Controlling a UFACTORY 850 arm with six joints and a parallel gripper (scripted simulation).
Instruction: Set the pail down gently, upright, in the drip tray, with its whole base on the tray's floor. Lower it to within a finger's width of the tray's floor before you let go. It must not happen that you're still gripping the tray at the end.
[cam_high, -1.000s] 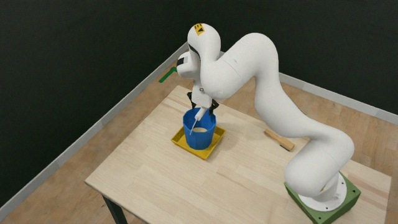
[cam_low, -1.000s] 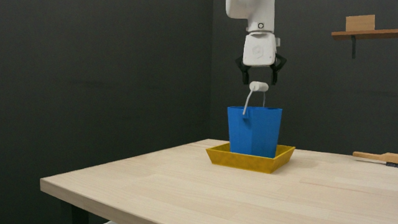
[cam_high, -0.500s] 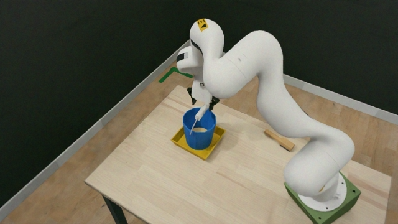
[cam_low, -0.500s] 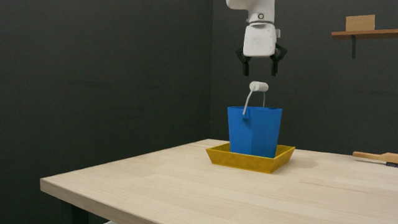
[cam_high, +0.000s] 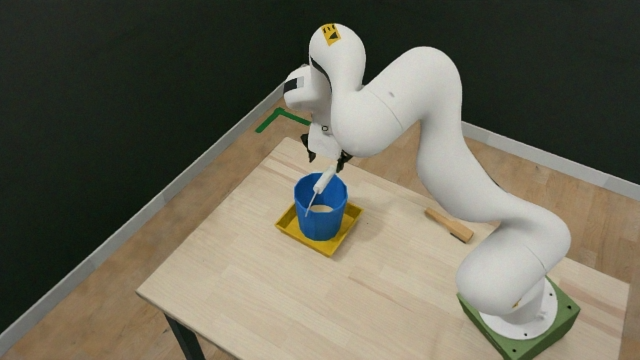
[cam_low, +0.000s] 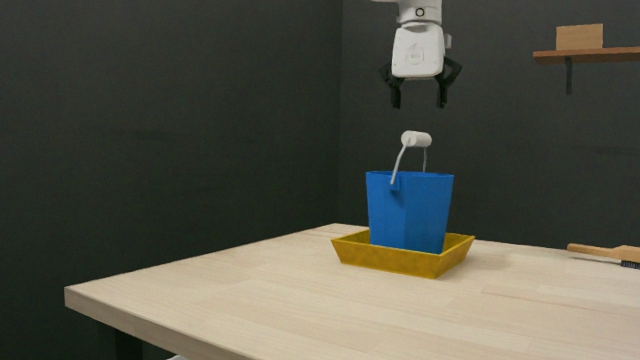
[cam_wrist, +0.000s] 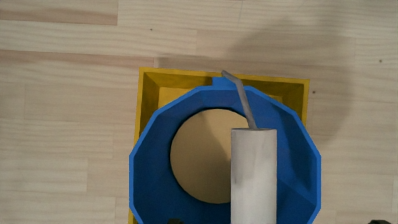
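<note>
The blue pail (cam_high: 320, 206) stands upright inside the yellow drip tray (cam_high: 320, 223) on the wooden table. It also shows in the exterior view (cam_low: 409, 211) in the tray (cam_low: 403, 254), and from above in the wrist view (cam_wrist: 223, 160). Its wire handle stands up, with the white grip (cam_low: 416, 139) above the rim. My gripper (cam_low: 418, 100) is open and empty, clear above the handle grip with a gap between them. In the wrist view the grip (cam_wrist: 253, 175) fills the lower middle, and only the fingertips' edges show at the bottom.
A wooden-handled brush (cam_high: 449, 225) lies on the table to the right of the tray, also seen in the exterior view (cam_low: 602, 251). A wall shelf (cam_low: 585, 54) with a wooden block hangs at the upper right. The arm's green base (cam_high: 520, 320) stands at the table's near right corner.
</note>
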